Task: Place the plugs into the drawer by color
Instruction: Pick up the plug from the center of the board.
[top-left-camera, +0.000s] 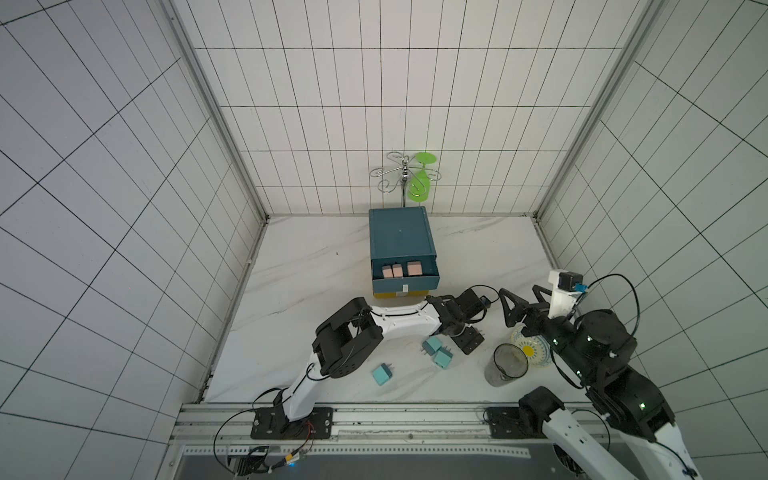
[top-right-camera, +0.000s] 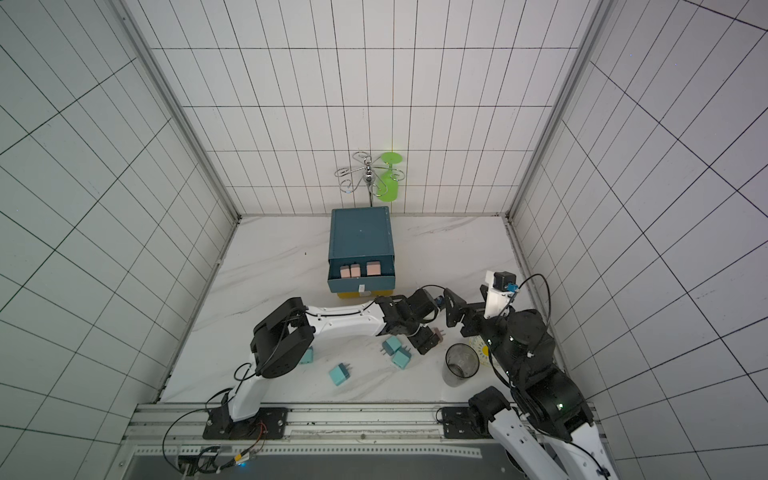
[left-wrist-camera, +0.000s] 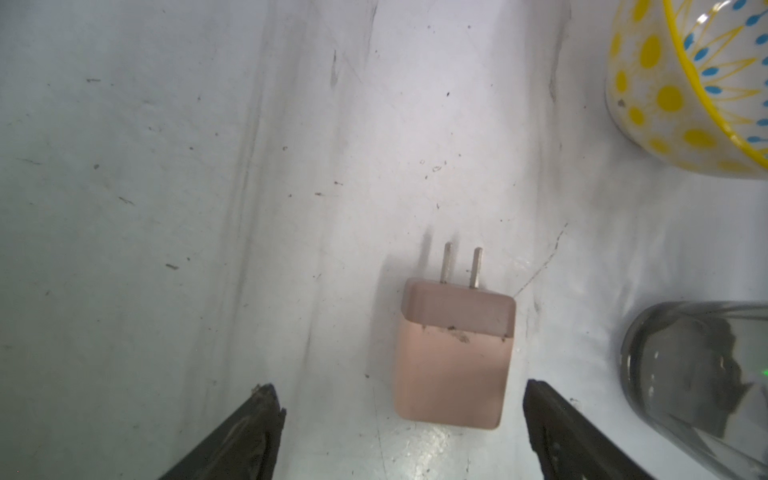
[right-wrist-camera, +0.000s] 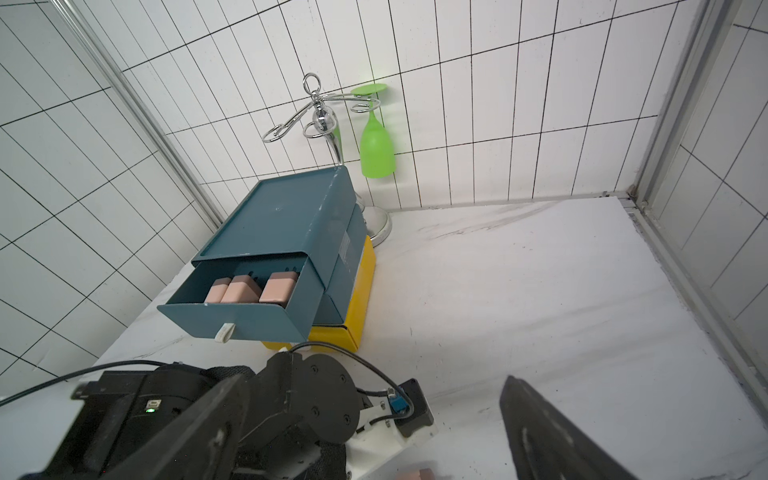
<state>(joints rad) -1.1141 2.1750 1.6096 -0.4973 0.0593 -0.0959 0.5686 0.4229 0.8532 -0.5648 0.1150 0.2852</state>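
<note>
A pink plug lies flat on the surface at about 4 o'clock from the open top drawer. It sits between the spread left fingers, which do not touch it; seen from above, its long axis runs 9-to-3 and its prongs point to 3 o'clock, toward the bowl. The right fingers hang released and empty, three more pink plugs sit in the drawer, and teal plugs lie loose around 6 o'clock from it.
</note>
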